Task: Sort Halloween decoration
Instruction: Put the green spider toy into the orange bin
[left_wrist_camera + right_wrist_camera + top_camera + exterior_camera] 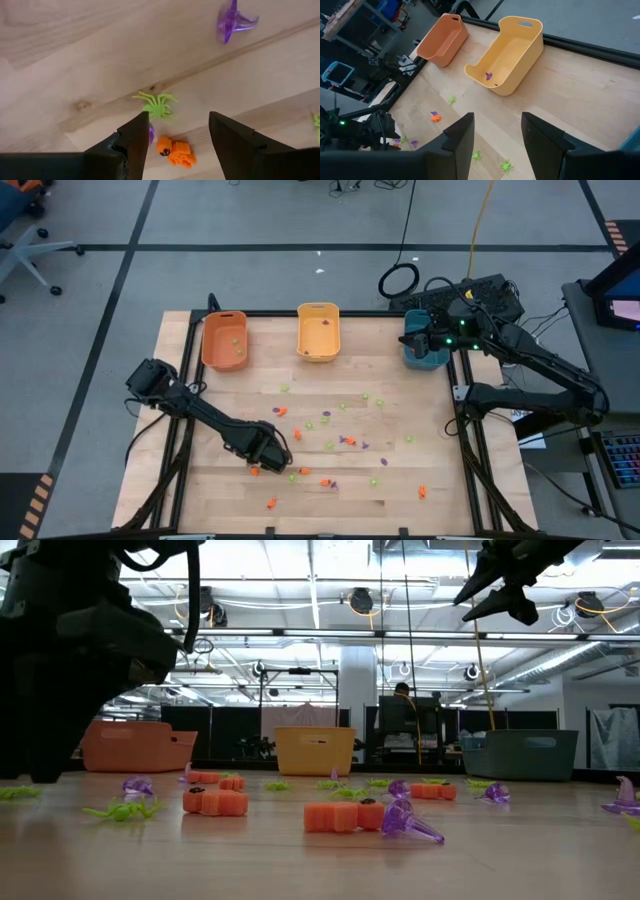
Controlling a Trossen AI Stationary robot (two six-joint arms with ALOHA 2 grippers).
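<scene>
The desk is a pale butcher-block wooden top with visible plank seams and a knot, framed by dark rails. It stands on a grey floor crossed by black tape lines; beyond it the low view shows an open workshop with ceiling strip lights, hanging cables and a person seated far back. No readable writing or brand shows anywhere.

Taking the yellow bin as landmark: it sits at the desk's far edge, with the orange bin to its left and the teal bin to its right. The Halloween decoration lies scattered across the wood nearer the camera than the yellow bin, orange, light green and purple pieces mixed together; one purple piece lies inside the yellow bin, and a few green ones inside the orange bin.

The left end effector is low over the desk, well forward of the yellow bin and slightly left of it. Its fingers stand apart, holding nothing, with a green spider and an orange pumpkin piece between them (a purple piece peeks out beside one finger).

The right end effector hangs above the teal bin, right of the yellow bin, fingers apart and empty.
</scene>
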